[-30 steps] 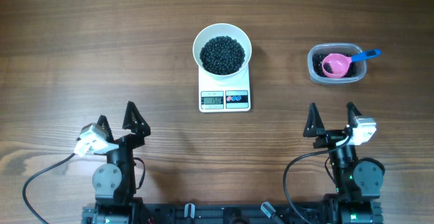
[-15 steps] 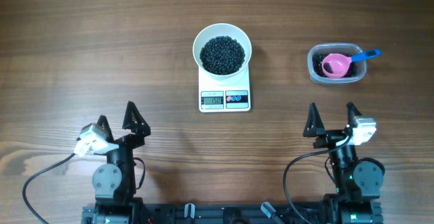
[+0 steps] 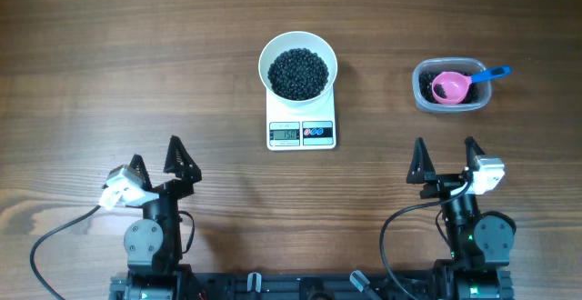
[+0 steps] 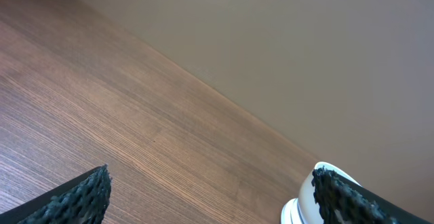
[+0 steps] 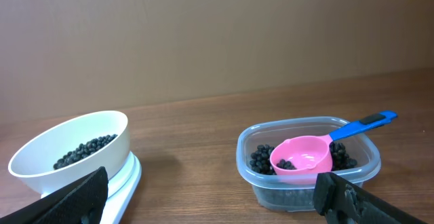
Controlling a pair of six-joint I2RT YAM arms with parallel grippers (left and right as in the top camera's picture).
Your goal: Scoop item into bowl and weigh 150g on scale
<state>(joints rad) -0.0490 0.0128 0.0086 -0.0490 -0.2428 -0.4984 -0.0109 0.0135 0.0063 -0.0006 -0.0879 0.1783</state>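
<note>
Wooden table (image 3: 136, 64). Nearest, left gripper (image 3: 156, 155) and right gripper (image 3: 444, 145) rest spread wide, empty, apparently clear of the load. Ahead, between both finger pairs, the scale (image 3: 301, 134) bears the bowl (image 3: 265, 64) of beans (image 3: 298, 73) for weighing; beyond the right fingers (image 3: 419, 162), scoop (image 3: 450, 86) lies in tub (image 3: 421, 98).

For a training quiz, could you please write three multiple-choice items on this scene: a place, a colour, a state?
1. Where does the bowl stand relative to the scale? A) on top of it B) to its left C) in front of it
2. What colour is the scoop's cup? A) green B) pink C) white
3. How do the right arm's fingers stand? A) open and empty B) shut on the scoop C) shut on the bowl
Answers: 1 A, the overhead view shows it on the platform; 2 B, pink cup, blue handle; 3 A, spread wide with nothing between.
</note>
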